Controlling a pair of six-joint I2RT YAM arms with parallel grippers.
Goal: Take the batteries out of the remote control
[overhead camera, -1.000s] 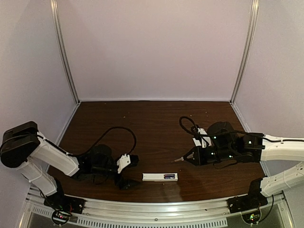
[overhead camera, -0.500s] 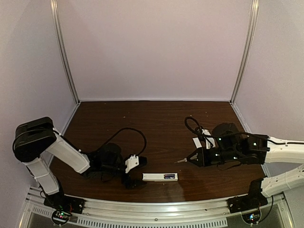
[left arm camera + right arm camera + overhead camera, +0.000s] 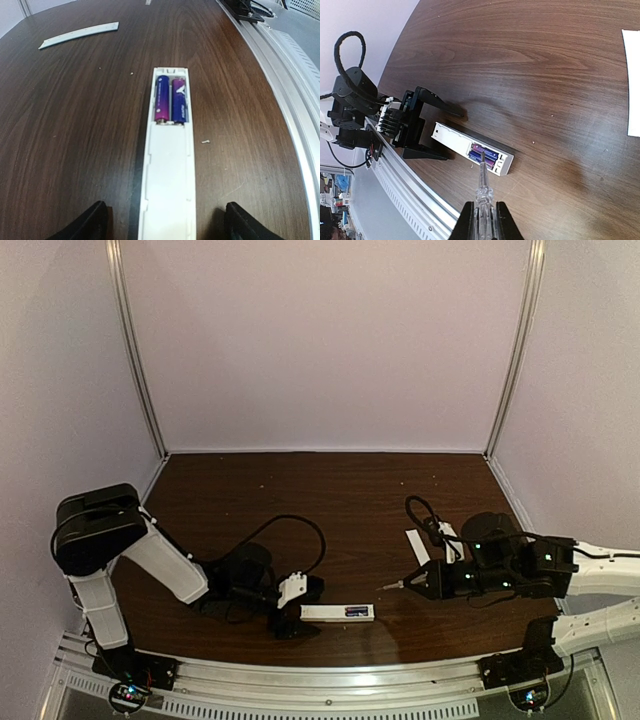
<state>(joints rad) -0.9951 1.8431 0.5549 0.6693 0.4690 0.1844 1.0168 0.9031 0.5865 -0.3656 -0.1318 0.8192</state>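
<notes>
The remote control point(image 3: 325, 613) lies near the table's front edge, a slim white bar with its recess facing up. Two bluish-purple batteries point(image 3: 170, 99) sit side by side in that recess point(image 3: 484, 154). My left gripper point(image 3: 303, 610) is open and straddles the remote's left end point(image 3: 167, 200). Its black fingertips point(image 3: 94, 222) stand apart from both sides of the bar. My right gripper point(image 3: 428, 581) is shut on a clear-handled screwdriver point(image 3: 482, 192). The screwdriver's tip hovers to the right of the remote, in line with the batteries.
A flat white cover strip point(image 3: 415, 545) lies behind the right gripper, and shows in the left wrist view as the cover strip point(image 3: 80, 35) too. The aluminium rail point(image 3: 330, 680) runs along the near edge. A black cable point(image 3: 300, 530) loops over the left arm.
My left gripper has slid right until its fingers flank the remote's left end, and the jaws have narrowed a little. The right arm has drawn back to the right with the screwdriver.
</notes>
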